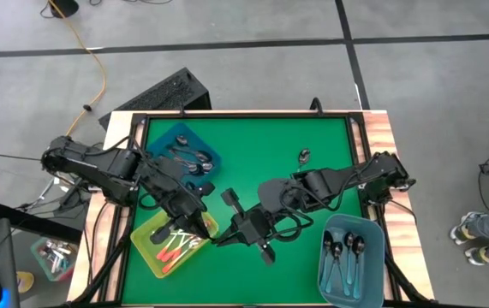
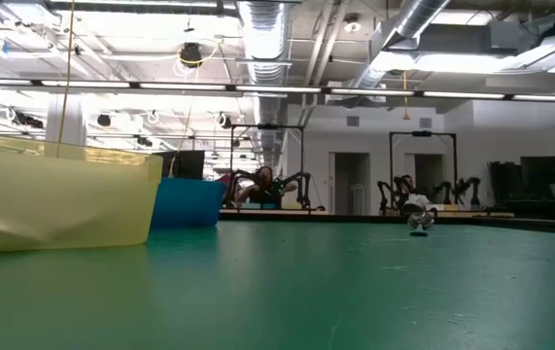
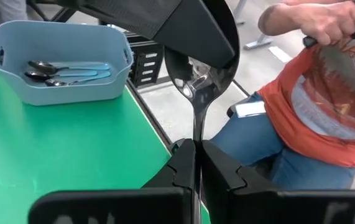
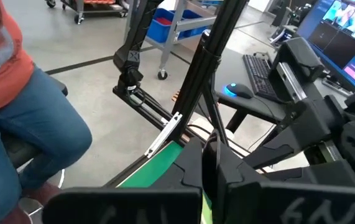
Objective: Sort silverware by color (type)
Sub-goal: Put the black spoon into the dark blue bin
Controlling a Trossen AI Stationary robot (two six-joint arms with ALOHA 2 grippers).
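A dark grey metal spoon (image 3: pixel 197 93) is held in the air between my two grippers, above the table's near middle, beside the yellow bin (image 1: pixel 171 248). My left gripper (image 3: pixel 197 149) is shut on its handle. My right gripper (image 4: pixel 207 155) comes from the opposite side and is shut at the spoon's bowl. In the high view the two grippers meet at the spoon, the left gripper (image 1: pixel 203 224) and the right gripper (image 1: pixel 225 233). One more spoon (image 1: pixel 304 156) lies alone on the green mat at the far right. My left gripper pinches the spoon's thin handle (image 3: pixel 197 134) between its two fingers, which lie along the handle. The spoon sticks out beyond the fingertips, bowl end away from the gripper, lifted clear of the table. My right gripper's dark fingers (image 3: pixel 183 31) close over the far end of the spoon's bowl (image 3: pixel 196 78), coming nearly level from the table's right. How they meet the bowl is hidden by the fingers themselves.
A blue bin (image 1: pixel 188 152) with dark spoons stands at the far left. The yellow bin holds orange-red-handled spoons. A light blue bin (image 1: pixel 351 261) with teal-handled spoons sits at the near right. A seated person (image 3: pixel 326 93) is beyond the table's near edge.
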